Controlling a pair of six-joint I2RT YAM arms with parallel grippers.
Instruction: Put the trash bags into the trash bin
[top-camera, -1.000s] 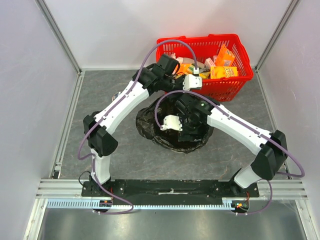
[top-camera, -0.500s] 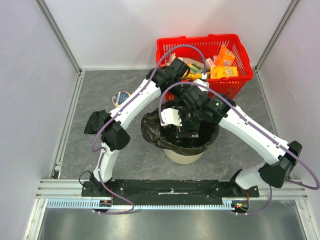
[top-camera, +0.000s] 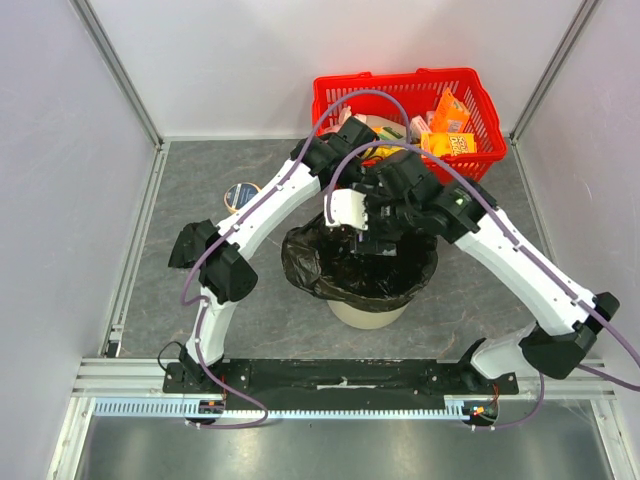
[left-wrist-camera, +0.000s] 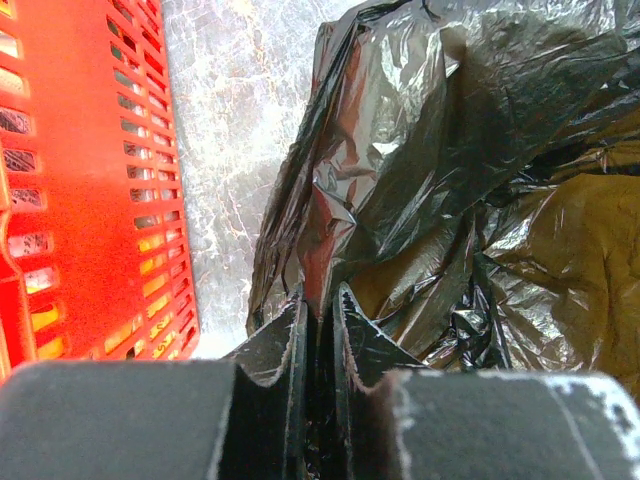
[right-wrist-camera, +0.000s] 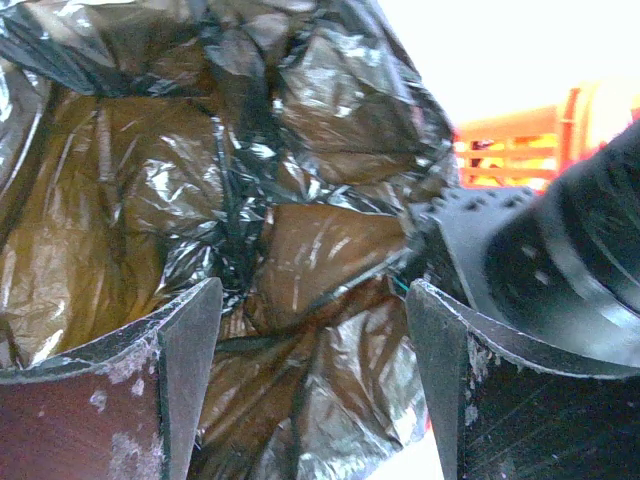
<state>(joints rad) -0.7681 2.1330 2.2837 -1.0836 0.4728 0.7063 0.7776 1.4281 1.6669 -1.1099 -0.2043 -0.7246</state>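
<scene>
From above, I am watching both arms reaching over the trash bin (top-camera: 366, 313), which is standing on the table near the middle, just in front of the red shopping basket (top-camera: 452, 176). The black trash bag (top-camera: 308, 266) is sitting inside the bin with its mouth folding out over the rim. The left arm (top-camera: 268, 203) is stretching to the far side of the bin, while the right gripper (top-camera: 378, 243) is pointing down into the opening. I judge they are working the liner outward and down.

In the left wrist view, the left gripper (left-wrist-camera: 318, 300) is pinching a fold of the bag's edge, its jaws pressed together on the film. I take this as an anchor holding the far rim up beside the basket.

In the right wrist view, the right gripper's fingers (right-wrist-camera: 190, 330) are standing spread apart with nothing clamped between them, hanging over the crumpled lining. The film is showing brownish there, probably because it is lying against the beige wall.

The table (top-camera: 200, 170) is a grey, marbled surface. A small round object (top-camera: 240, 195), a roll or a lid, is lying to the left, well apart from the bin. White panels (top-camera: 250, 60) on metal framing are enclosing the cell.
</scene>
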